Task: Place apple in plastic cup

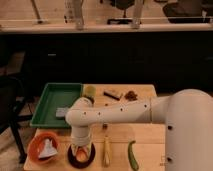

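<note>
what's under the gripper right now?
The gripper sits low over the apple, which rests on a small dark round dish. The apple's top is covered by the gripper.

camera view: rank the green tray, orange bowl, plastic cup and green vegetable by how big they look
1. green tray
2. orange bowl
3. plastic cup and green vegetable: look alike, and the cup stands farther back, so unranked.
The gripper is low at the apple, right of the bowl.
</note>
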Controlling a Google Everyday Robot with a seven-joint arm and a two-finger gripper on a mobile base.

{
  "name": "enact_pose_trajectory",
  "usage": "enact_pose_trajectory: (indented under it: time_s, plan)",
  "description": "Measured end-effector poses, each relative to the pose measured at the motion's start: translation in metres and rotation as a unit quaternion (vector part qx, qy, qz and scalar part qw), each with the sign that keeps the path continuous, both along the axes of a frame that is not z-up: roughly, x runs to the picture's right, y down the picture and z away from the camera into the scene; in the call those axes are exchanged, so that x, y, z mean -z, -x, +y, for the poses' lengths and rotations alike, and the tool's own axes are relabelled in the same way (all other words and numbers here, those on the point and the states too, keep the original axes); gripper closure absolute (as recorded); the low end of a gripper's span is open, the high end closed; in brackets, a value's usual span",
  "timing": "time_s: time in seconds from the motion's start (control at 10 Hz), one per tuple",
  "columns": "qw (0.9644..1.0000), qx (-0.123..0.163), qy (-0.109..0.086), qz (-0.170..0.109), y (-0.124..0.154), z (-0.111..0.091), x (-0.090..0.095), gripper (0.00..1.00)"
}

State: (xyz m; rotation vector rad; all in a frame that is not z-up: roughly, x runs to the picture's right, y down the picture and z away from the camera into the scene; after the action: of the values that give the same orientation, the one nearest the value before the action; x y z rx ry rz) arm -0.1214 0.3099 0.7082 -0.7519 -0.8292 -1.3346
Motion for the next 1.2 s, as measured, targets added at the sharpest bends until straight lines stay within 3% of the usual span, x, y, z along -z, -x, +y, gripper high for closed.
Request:
enact_pose_trajectory:
  time_s: [0.3,0.6,1.2]
  plan:
    - [1.0,0.0,-0.007,0.001,0.0,-0.004,0.002,0.99]
    - [0.9996,0.004,-0.027,0.003,0.0,-0.021,0.012,1.0]
    - [0.9965,0.011,-0.082,0.013,-0.005,-0.076,0.036,1.0]
